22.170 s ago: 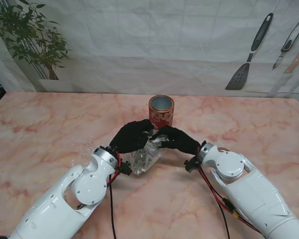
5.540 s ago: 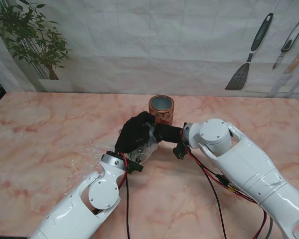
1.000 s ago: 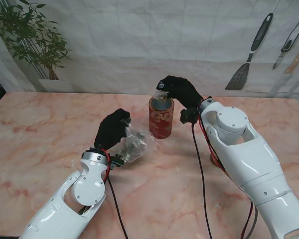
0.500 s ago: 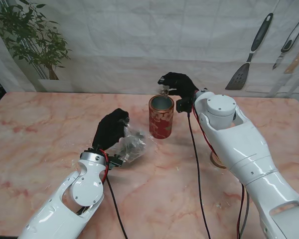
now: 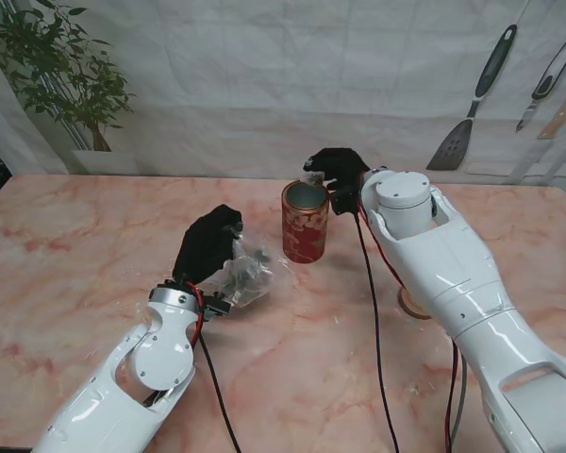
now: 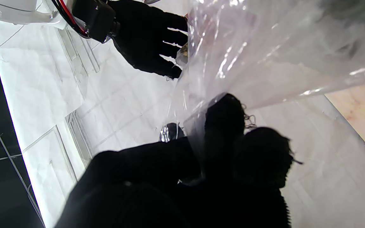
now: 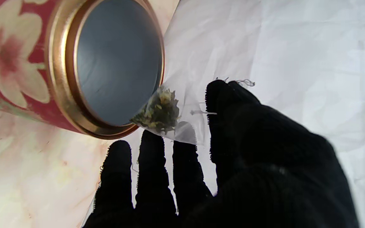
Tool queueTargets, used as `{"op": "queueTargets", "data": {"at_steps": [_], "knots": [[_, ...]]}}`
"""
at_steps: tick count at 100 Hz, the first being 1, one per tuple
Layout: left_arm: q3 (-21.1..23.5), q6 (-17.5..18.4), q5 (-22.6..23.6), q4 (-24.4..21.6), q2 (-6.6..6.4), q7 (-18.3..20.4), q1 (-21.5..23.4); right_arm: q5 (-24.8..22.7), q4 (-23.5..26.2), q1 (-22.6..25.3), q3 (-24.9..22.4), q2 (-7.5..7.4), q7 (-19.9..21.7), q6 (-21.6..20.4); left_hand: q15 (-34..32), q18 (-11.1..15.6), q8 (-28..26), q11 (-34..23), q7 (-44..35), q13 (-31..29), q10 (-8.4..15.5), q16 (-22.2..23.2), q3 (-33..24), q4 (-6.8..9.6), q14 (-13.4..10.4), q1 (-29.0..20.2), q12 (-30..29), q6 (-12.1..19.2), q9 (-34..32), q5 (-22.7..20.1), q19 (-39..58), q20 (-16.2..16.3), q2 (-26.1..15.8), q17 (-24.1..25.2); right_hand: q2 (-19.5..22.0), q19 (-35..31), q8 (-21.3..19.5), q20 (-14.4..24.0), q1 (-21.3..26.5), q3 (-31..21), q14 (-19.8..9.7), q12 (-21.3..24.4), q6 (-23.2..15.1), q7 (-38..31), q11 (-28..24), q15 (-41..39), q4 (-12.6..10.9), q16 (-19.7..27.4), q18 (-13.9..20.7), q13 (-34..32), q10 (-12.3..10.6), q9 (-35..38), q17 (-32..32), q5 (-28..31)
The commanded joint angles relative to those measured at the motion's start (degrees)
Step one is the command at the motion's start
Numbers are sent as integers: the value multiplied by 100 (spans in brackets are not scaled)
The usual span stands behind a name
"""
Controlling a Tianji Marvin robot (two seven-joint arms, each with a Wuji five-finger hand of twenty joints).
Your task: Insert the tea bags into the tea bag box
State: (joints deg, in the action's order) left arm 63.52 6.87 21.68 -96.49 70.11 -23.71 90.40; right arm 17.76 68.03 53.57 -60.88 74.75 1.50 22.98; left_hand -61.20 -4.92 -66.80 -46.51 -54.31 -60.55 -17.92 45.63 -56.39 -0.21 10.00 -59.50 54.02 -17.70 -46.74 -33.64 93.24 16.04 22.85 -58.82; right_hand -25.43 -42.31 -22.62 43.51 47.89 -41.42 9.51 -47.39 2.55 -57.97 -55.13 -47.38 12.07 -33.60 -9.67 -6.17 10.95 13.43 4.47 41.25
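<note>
The tea bag (image 7: 158,110) hangs at the fingertips (image 7: 152,139) of the right hand (image 5: 333,168), pinched by its thin mesh just at the gold rim of the tea bag box (image 5: 305,223), with its leaf-filled corner overlapping the rim in the right wrist view but not yet inside. It looks almost weightless and limp: a translucent pouch with a small clump of dried leaves, so it should sag from wherever it is held and may cling to the glove fabric on release. The mesh seems easy to tear, so I judge the empty upper flap the better place to hold, not the leaf clump. Its long axis appears to run from the pinched flap toward the leaf end, which points at the box mouth. The box stands upright on the desk (image 5: 85,236), open end up, rigid and probably light enough to tip if nudged. The left hand (image 5: 210,243) is closed on a crinkly clear plastic bag (image 5: 247,274), soft and slippery-looking, held just above the desk to the left of the box.
</note>
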Motion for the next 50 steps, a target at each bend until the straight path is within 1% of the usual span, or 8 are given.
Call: {"op": "queueTargets", "data": {"at_steps": [1, 13, 29, 50], "knots": [[3, 13, -26, -48, -1, 79, -1, 7, -32, -29, 25, 5, 90, 40, -176, 499, -54, -173, 14, -61, 273, 79, -401, -81, 452, -694, 225, 12, -64, 69, 240, 61, 37, -97, -102, -218, 35, -2, 225, -292, -23, -77, -288, -233, -112, -142, -48, -99, 172, -115, -49, 15, -14, 347], [-9, 12, -24, -41, -3, 88, -11, -157, -104, -103, 104, -2, 131, 160, -178, 498, -55, -173, 14, -60, 280, 82, -398, -82, 453, -692, 227, 12, -65, 69, 243, 62, 31, -97, -94, -263, 73, -19, 206, -284, -16, -92, -303, -249, -138, -184, -46, -108, 176, -137, -52, 32, -24, 333], [-19, 16, -25, -33, -6, 106, -22, -245, -194, -178, 180, 36, 72, 302, -179, 502, -55, -174, 14, -61, 279, 84, -400, -79, 446, -692, 229, 12, -67, 69, 244, 62, 34, -97, -146, -332, 137, -39, 210, -308, 7, -112, -258, -263, -183, -262, -48, -131, 144, -169, -29, 71, -25, 360], [-23, 19, -32, -24, -6, 112, -24, -235, -287, -253, 227, 71, 47, 305, -178, 506, -55, -173, 14, -61, 281, 86, -401, -79, 446, -692, 227, 12, -66, 69, 244, 62, 34, -97, -136, -372, 164, -66, 194, -313, 8, -123, -280, -278, -205, -306, -44, -140, 145, -178, -28, 71, -19, 359]]}}
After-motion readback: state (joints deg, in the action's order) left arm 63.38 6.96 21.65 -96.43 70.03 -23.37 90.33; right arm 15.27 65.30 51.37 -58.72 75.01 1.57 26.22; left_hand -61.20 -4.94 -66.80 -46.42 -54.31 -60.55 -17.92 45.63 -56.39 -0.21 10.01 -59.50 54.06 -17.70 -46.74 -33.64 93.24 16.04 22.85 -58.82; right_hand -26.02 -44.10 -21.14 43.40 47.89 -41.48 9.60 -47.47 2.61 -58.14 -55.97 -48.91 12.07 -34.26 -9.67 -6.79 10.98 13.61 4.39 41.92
